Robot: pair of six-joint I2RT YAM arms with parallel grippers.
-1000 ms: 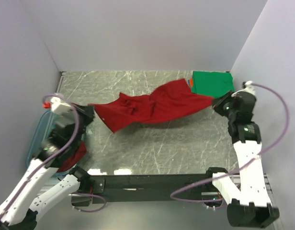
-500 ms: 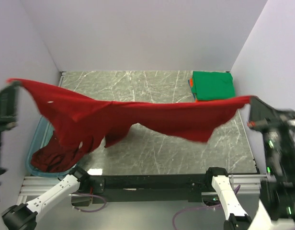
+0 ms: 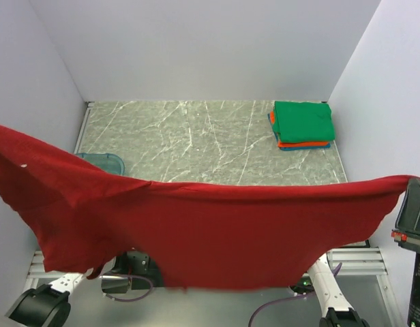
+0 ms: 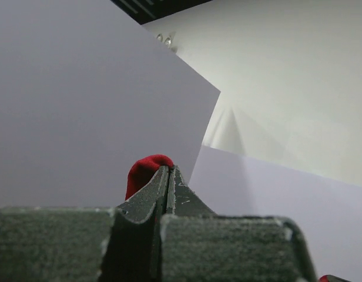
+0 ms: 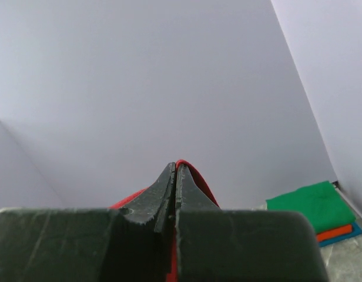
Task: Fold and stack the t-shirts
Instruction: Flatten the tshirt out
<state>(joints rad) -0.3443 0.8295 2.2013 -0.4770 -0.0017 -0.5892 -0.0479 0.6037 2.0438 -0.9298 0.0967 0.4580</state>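
Top external view showed us one bright red cotton short-sleeved t-shirt (image 3: 196, 231) spread wide in the air. It hung as a broad sheet across the near part of the scene, in front of the arms' bases and lifted off the grey marble-patterned table (image 3: 196, 136). Its upper edge ran from the left border of the frame to the right border, sagging a little in the middle.

On the left wrist camera we saw the left gripper (image 4: 168, 171) with its two dark fingers pressed together and a small nub of the red cloth pinched at their tips, poking out on the left side. On the right wrist camera the right gripper (image 5: 174, 169) was likewise clamped tight, a fold of the same red cloth caught between the fingers and curling over their right side. So the shirt hung between the two grippers, one end in each.

We counted three more shirts, all folded into rectangles and piled at the far right corner of the table, well apart from the held one: a green folded shirt (image 3: 303, 120) on top, an orange folded shirt (image 3: 302, 144) beneath it, and a blue folded shirt (image 3: 292, 147) at the bottom.

One translucent blue plastic tub (image 3: 104, 160) showed at the table's left side, only its far rim peeking above the red cloth.
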